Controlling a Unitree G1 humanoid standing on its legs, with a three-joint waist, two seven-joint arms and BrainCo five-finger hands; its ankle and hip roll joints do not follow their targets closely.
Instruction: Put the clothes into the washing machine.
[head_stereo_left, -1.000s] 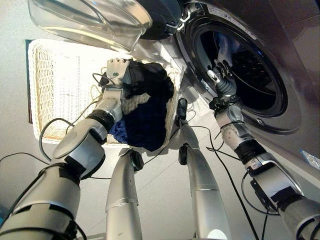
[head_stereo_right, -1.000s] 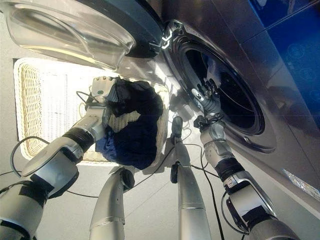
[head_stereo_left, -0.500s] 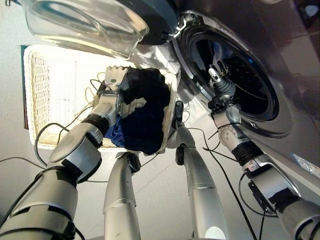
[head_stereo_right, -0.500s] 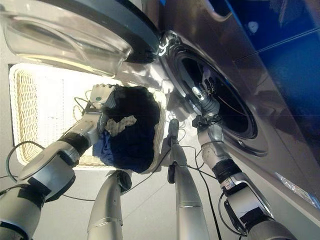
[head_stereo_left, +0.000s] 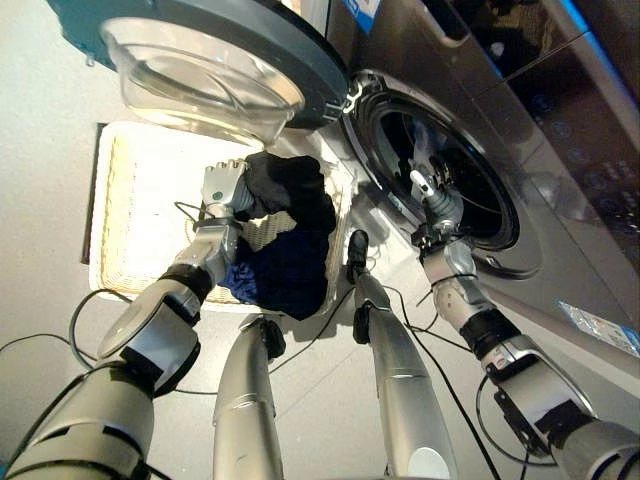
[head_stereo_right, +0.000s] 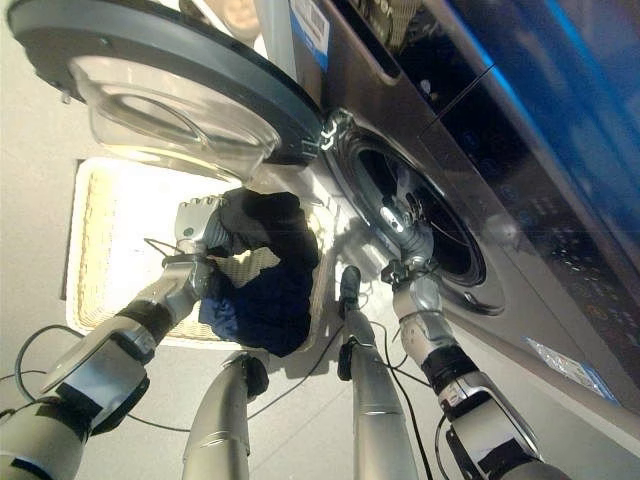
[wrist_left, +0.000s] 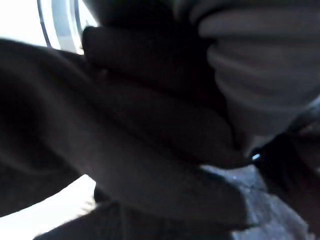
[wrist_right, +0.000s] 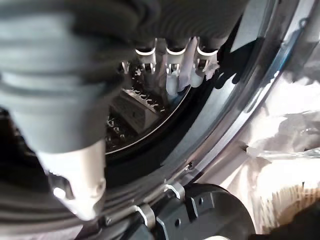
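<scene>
The left hand (head_stereo_left: 222, 186) clutches a bunch of black cloth (head_stereo_left: 285, 240) over the white wicker laundry basket (head_stereo_left: 125, 215). The right hand (head_stereo_left: 438, 195), fingers relaxed, sits at the grey front-loading washing machine's (head_stereo_left: 560, 190) round opening. Trailing cloth may snag on the basket's rim.
</scene>
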